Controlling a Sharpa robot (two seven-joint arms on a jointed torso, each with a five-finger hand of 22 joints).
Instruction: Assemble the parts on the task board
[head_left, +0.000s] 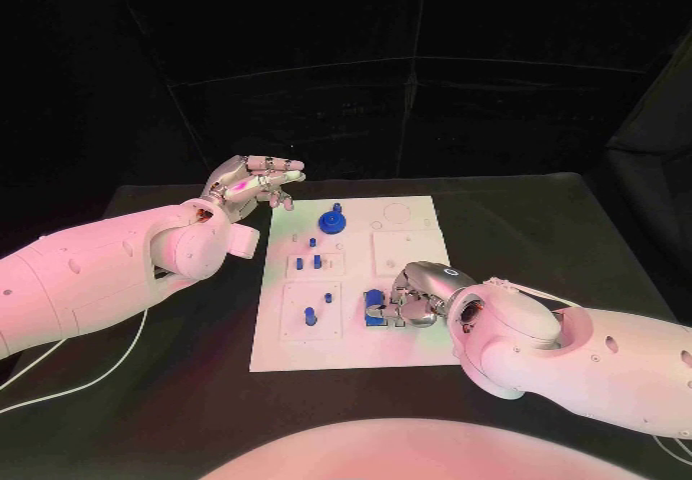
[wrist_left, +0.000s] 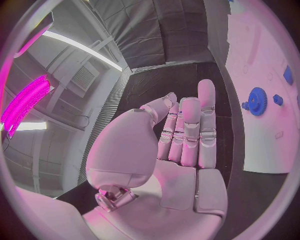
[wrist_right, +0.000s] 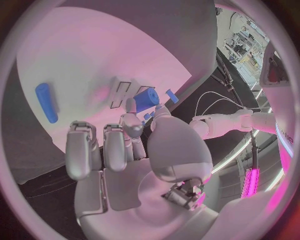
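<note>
Black table (head_left: 173, 400), task board (head_left: 346, 345) central | right hand (head_left: 411, 297) at board's near right, fingers clamped on a blue part (head_left: 378, 308); left hand (head_left: 254, 184) off its far-left corner, fingers apart, empty | risk: the part tilts, jams or slips on seating

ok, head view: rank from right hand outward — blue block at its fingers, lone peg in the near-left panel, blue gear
1. blue block, at the right hand fingers.
2. lone peg, near-left panel of the task board.
3. blue gear, board's far end, nearer the left hand.
</note>
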